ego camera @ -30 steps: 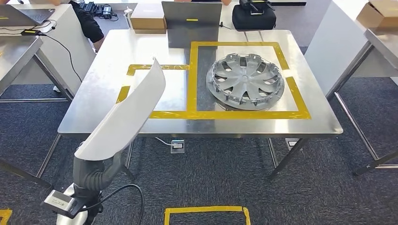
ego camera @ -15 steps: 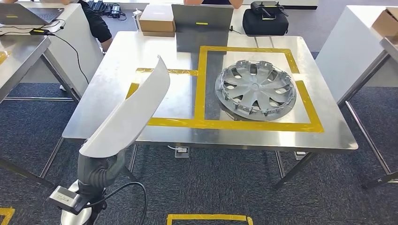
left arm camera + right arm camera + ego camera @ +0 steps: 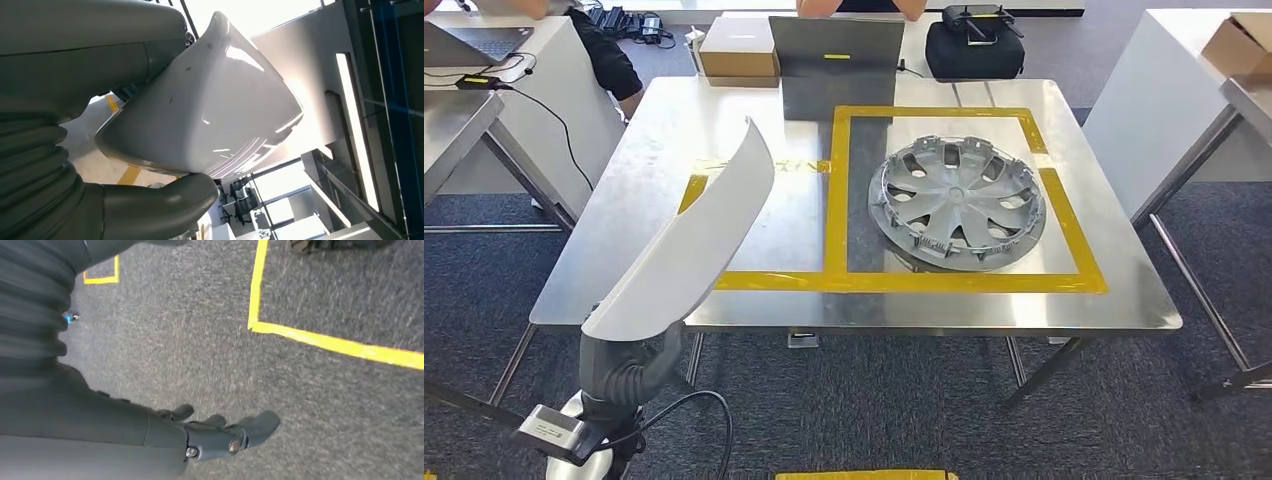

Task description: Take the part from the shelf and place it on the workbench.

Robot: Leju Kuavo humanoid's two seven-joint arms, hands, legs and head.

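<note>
Nearest, low at the left of the head view: the left hand (image 3: 629,365) grips the base of the part (image 3: 689,243), a long curved white panel. In the left wrist view the thick grey thumb (image 3: 165,197) presses one face of the panel and the hand's body the other, so it is clamped on the part. The panel rises tilted up and away, its lower half over the carpet in front of the workbench (image 3: 614,270), its upper tip above the bench's left portion, not touching the surface.

The right hand (image 3: 220,432) hangs over grey carpet beside a yellow floor tape line (image 3: 320,340), fingers loosely apart, holding nothing.

The bench's near edge runs straight across; open carpet lies in front of it. On the steel top, yellow tape marks a smaller left-hand box (image 3: 769,280), bare inside, next to a larger box holding a silver wheel cover (image 3: 956,201), which lies flat well clear of the panel.

At the far edge: a grey upright plate (image 3: 836,66), a cardboard box (image 3: 739,50), a black bag (image 3: 974,45). Other tables flank both sides with aisles between.
</note>
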